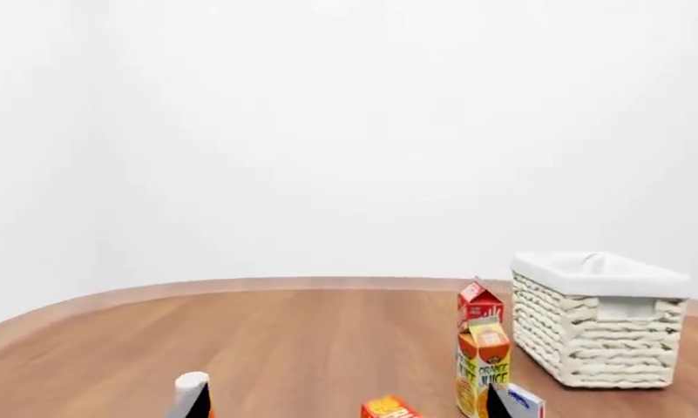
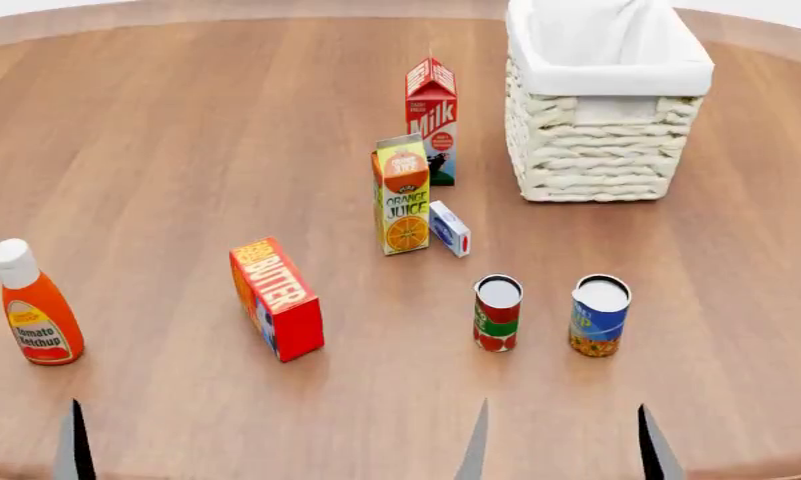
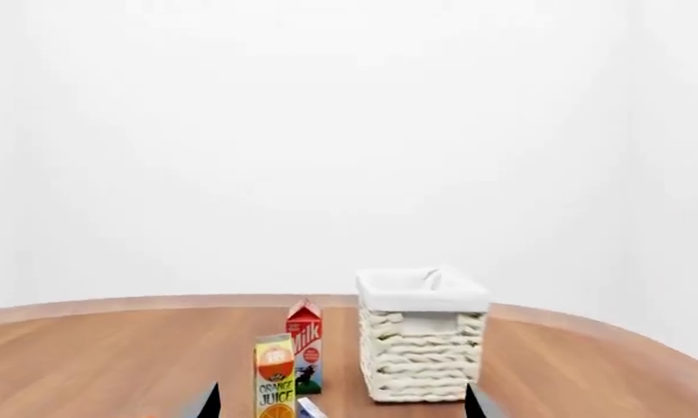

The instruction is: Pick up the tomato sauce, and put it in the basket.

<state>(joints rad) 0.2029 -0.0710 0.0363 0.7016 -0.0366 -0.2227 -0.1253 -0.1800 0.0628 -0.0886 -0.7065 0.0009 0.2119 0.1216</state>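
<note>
The small cylindrical tomato sauce can with the red and green label and silvery flat top (image 2: 498, 312) stands upright on the round brown wooden bench (image 2: 173, 150), toward the near edge. Just beside it on the robot's right stands a blue-and-yellow labelled can (image 2: 599, 315), apart from it. The large cream-white woven wicker basket with a white cloth liner (image 2: 600, 150) sits farther back and to the right, well apart from the sauce can.

Between them stand an orange juice carton (image 2: 402, 194), a red milk carton (image 2: 431, 120) and a small blue-and-white box (image 2: 450, 229). A red butter box (image 2: 277, 298) and an orange ketchup bottle with a white cap (image 2: 33, 305) stand to the left.

The right end effector (image 2: 563, 445) shows two fingertips spread wide apart, released and grasping nothing. Both fingertips of the left end effector (image 2: 69, 442) show spread wide apart too, so it is open and holding nothing.
</note>
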